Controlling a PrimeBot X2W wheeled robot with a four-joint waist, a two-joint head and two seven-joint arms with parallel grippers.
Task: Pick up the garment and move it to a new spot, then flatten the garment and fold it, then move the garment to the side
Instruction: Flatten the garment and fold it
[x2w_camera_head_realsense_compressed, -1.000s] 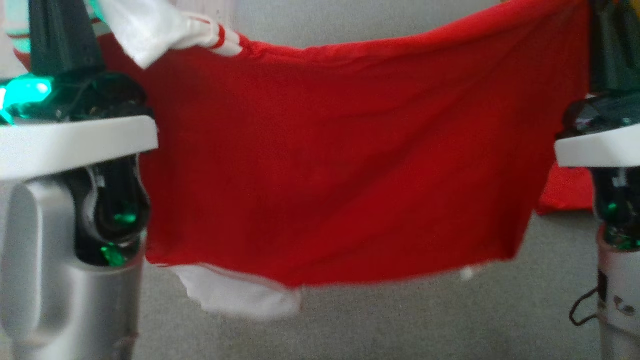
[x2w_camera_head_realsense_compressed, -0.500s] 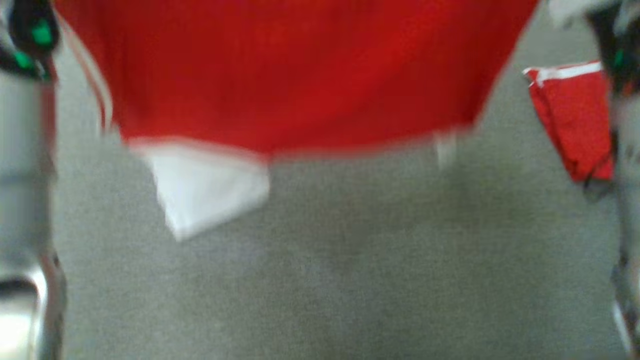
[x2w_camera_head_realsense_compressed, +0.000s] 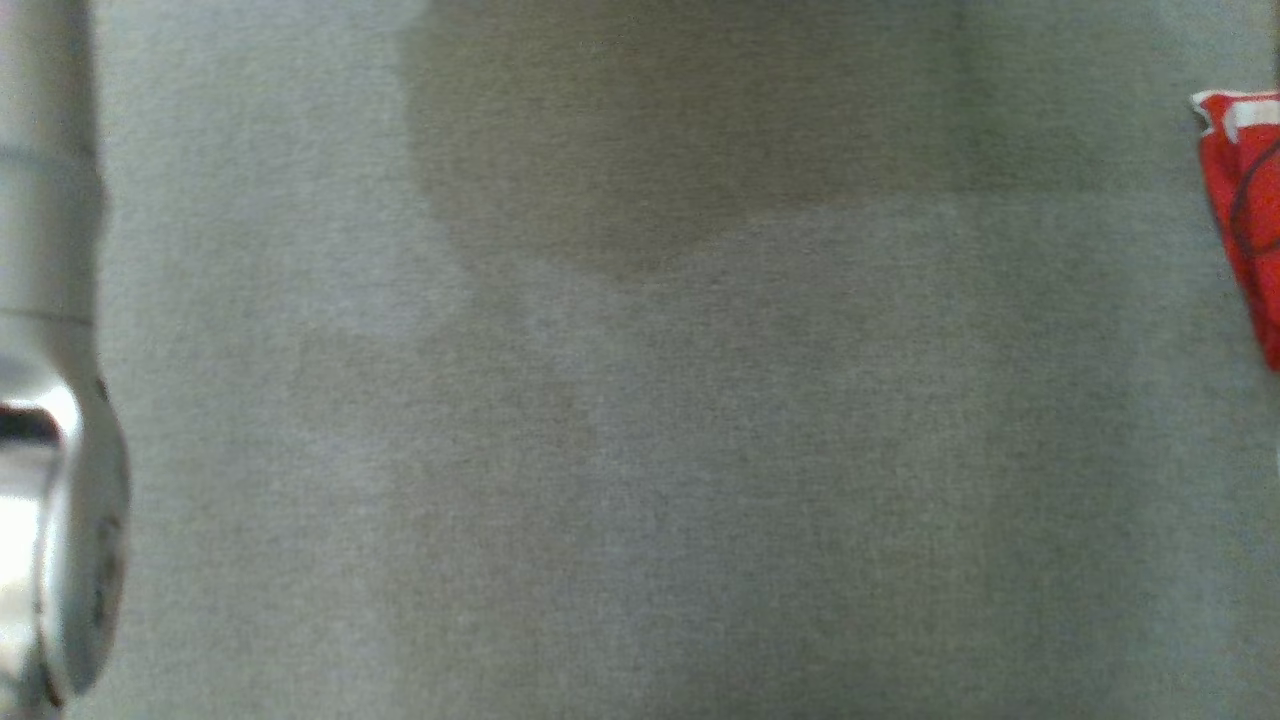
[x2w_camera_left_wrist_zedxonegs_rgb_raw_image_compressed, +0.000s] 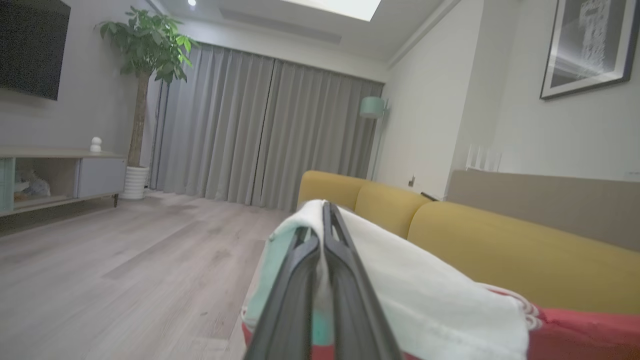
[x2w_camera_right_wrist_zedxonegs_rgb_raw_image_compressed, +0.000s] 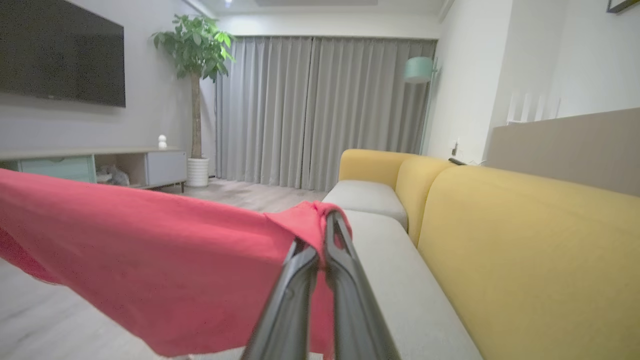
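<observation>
— What differs from a second ago?
— My head view has shifted: the hanging red no longer fills it. On the left is my pale forearm (x2w_camera_head_realsense_compressed: 50, 400), then grey surface (x2w_camera_head_realsense_compressed: 640, 450), then a red cloth (x2w_camera_head_realsense_compressed: 1245, 220) at the right edge. My left claw (x2w_camera_left_wrist_zedxonegs_rgb_raw_image_compressed: 317, 220) is clamped on the garment (x2w_camera_left_wrist_zedxonegs_rgb_raw_image_compressed: 425, 295), on its white end. My right claw (x2w_camera_right_wrist_zedxonegs_rgb_raw_image_compressed: 317, 227) is clamped on its red edge, aloft.

A home living room: yellow sofa (x2w_camera_right_wrist_zedxonegs_rgb_raw_image_compressed: 500, 240), wall-mounted TV (x2w_camera_right_wrist_zedxonegs_rgb_raw_image_compressed: 62, 55), grey curtains (x2w_camera_right_wrist_zedxonegs_rgb_raw_image_compressed: 320, 110), potted tree (x2w_camera_right_wrist_zedxonegs_rgb_raw_image_compressed: 195, 90), wooden floor (x2w_camera_left_wrist_zedxonegs_rgb_raw_image_compressed: 125, 270).
</observation>
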